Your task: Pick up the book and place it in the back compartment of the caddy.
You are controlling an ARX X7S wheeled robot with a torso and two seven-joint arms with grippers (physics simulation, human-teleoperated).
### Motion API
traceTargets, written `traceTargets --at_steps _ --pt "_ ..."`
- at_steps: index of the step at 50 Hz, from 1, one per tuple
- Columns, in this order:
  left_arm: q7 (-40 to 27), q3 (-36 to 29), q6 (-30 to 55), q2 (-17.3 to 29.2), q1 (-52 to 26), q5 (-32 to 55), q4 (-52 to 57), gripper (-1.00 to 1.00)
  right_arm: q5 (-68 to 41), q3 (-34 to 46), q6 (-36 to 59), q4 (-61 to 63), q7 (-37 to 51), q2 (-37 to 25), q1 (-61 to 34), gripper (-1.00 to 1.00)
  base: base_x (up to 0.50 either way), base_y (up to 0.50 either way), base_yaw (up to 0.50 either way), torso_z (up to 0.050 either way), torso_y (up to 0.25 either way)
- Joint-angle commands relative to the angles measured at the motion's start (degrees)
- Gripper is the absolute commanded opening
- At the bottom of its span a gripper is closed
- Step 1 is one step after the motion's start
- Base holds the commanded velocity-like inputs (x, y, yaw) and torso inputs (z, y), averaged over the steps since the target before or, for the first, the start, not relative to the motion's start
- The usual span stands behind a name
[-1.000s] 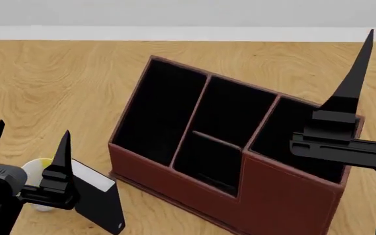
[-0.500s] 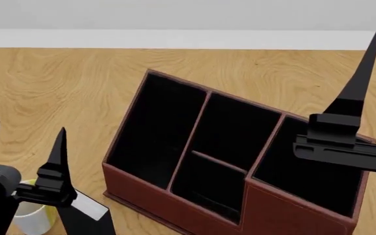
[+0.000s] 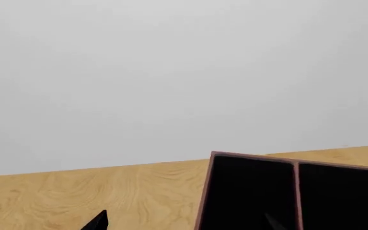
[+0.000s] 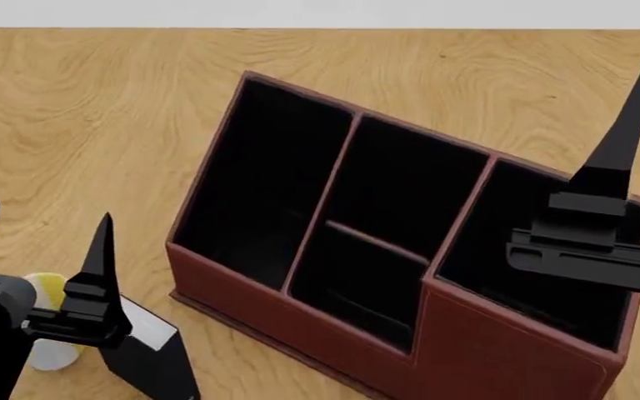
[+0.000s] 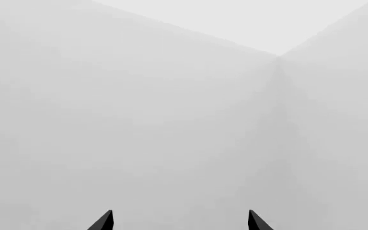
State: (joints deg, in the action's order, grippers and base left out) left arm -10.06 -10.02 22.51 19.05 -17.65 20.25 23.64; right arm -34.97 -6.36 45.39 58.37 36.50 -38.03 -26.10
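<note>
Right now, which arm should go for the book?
Left. Its open pincer hovers right beside the book; the right pincer, also open, is raised over the caddy's far end.

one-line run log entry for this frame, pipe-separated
stage: pre-grasp | left gripper: open, beside book | right gripper: open, empty | caddy: back compartment empty | mug: behind left gripper

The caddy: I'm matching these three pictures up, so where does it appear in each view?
Head view: the caddy fills the middle and right, its four black-lined cells open to the camera.
Left wrist view: only a corner of the caddy shows, at the lower right.
Right wrist view: not in it, only blank grey walls.
Shared landmark: the wooden table, in the head and left wrist views.
</note>
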Motion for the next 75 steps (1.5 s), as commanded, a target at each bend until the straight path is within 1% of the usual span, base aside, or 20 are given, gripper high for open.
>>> traceTargets --at_steps 1,29,60,62,67,73,75 --pt "-0.2 -0.4 -0.1 0.1 -0.1 -0.1 -0.2 1.0 -0.3 0.5 -1.3 -0.5 0.6 -0.6 0.4 1.0 0.0 0.0 0.0 0.0 -0.148" --pt "-0.6 -1.1 -0.2 0.5 0.0 0.1 -0.2 1.0 -1.1 1.2 -3.2 -1.0 2.1 -2.1 1.3 1.0 0.0 0.0 0.0 0.0 -0.147" --pt "-1.6 -0.2 1.3 0.5 -0.8 2.7 1.8 1.0 -2.1 1.0 -5.1 -1.1 3.4 -3.4 2.7 1.0 0.0 0.0 0.0 0.0 -0.001" --pt "-1.4 -1.1 2.4 1.5 -1.0 2.1 2.6 1.0 -2.0 0.9 -5.4 -1.2 3.4 -3.4 3.0 1.0 0.0 0.0 0.0 0.0 0.0" --pt "-0.7 0.0 5.1 2.3 -0.8 5.9 5.4 1.0 -1.6 1.2 -6.2 -1.6 3.3 -3.4 3.4 1.0 0.0 0.0 0.0 0.0 0.0" --pt "-0.2 -0.1 9.5 5.7 -1.9 7.4 9.9 1.0 -1.8 1.3 -6.5 -1.6 3.4 -3.6 3.5 1.0 0.0 0.0 0.0 0.0 0.0" --pt "0.4 -0.8 11.1 7.4 -2.9 7.0 10.9 1.0 -1.8 1.4 -6.6 -1.7 3.4 -3.6 3.5 1.0 0.0 0.0 0.0 0.0 0.0"
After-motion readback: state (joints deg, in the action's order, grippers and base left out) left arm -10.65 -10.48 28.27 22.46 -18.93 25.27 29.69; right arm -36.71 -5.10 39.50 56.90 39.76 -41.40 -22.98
